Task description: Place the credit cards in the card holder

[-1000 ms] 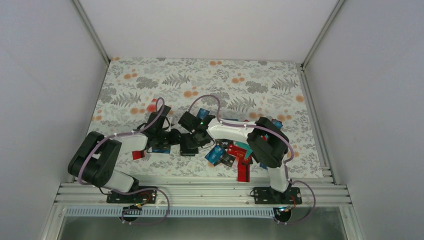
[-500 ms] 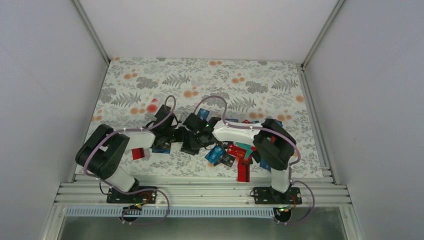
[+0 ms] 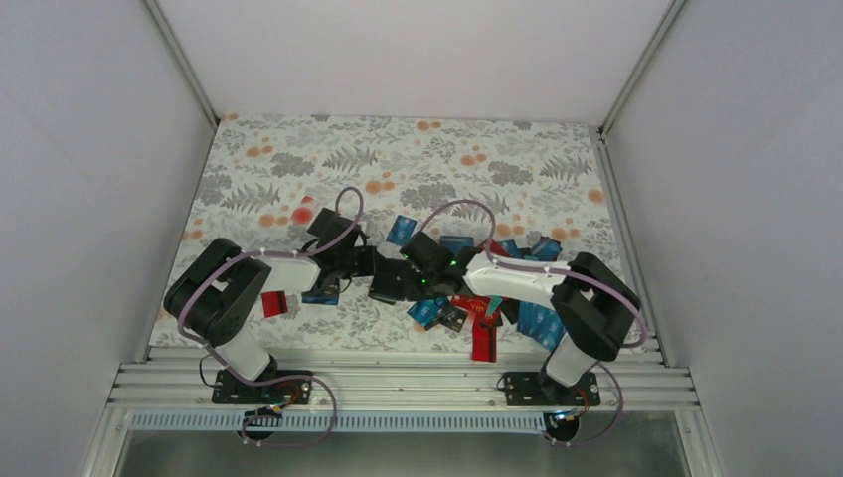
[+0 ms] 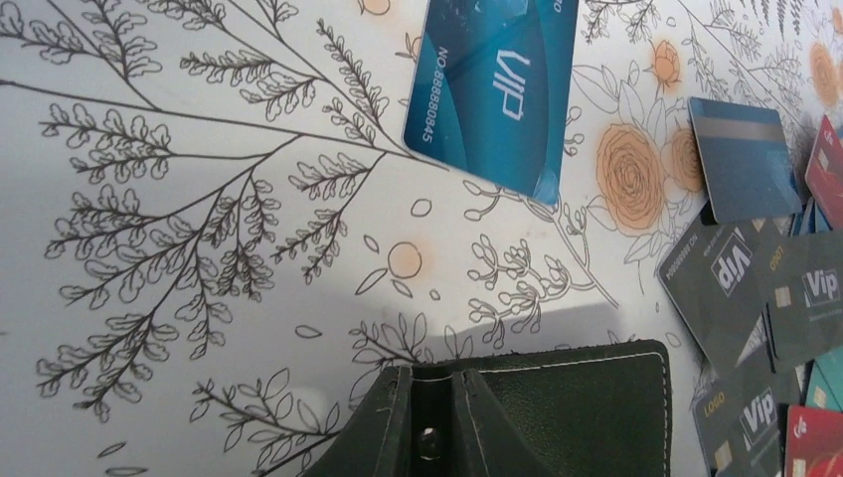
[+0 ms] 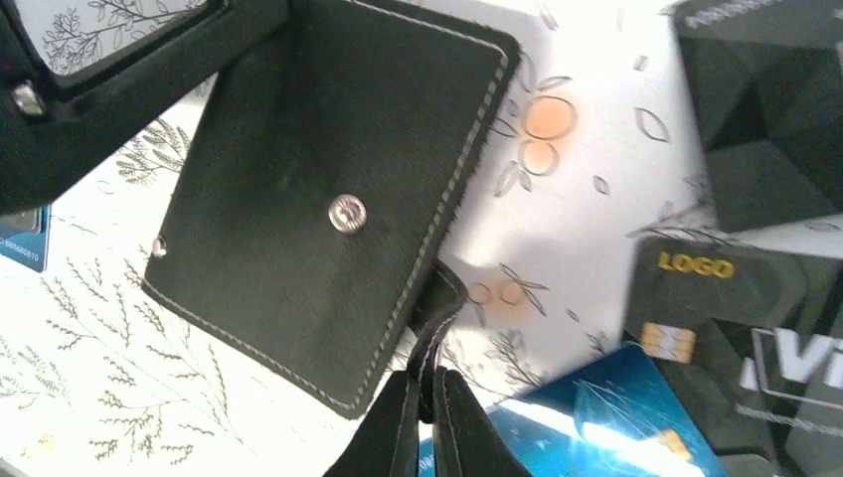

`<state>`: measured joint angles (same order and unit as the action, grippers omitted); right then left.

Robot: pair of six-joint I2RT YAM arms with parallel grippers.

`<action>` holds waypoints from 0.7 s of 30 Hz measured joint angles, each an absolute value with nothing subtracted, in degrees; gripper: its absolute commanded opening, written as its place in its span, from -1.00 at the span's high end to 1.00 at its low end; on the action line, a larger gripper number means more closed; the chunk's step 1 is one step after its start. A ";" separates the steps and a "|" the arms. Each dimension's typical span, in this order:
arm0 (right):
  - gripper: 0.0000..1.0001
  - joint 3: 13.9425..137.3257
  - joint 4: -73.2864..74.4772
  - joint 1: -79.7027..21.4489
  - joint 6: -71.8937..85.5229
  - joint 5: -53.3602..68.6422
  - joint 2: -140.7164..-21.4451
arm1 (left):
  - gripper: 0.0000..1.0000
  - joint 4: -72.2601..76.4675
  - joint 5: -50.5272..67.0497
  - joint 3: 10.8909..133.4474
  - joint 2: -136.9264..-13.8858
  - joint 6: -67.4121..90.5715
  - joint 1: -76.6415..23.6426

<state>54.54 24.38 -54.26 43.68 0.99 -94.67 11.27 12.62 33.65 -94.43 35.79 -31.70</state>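
Right wrist view: card holder (image 5: 298,149) flat on floral table (image 5: 596,179), snap stud up, inside hidden. right gripper (image 5: 425,397) pinched tight on its lower edge flap; left gripper (image 4: 429,422) clamped on opposite edge. Loose credit cards (image 3: 477,303) on table just beside holder, pile partly covered by right arm (image 3: 517,278).

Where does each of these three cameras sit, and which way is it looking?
Top external: above and behind the arms, looking down at the table; both arms show.
Left wrist: on the left arm, looking low across the credit cards; left gripper at bottom.
Right wrist: on the right arm, looking down; right gripper pinches the card holder.
Shared: both wrist views show the card holder.
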 measured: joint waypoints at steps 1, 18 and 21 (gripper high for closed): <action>0.92 53.08 23.57 -53.91 43.77 1.32 -93.45 | 0.82 11.44 11.99 33.93 -94.70 36.07 -32.08; 0.22 40.18 18.72 -50.24 44.40 3.09 -84.58 | -0.33 -20.29 -0.75 43.88 -83.66 37.26 -40.77; 0.15 40.18 18.98 -49.65 44.18 3.01 -81.43 | -0.33 -24.95 -3.60 47.81 -83.09 36.82 -44.95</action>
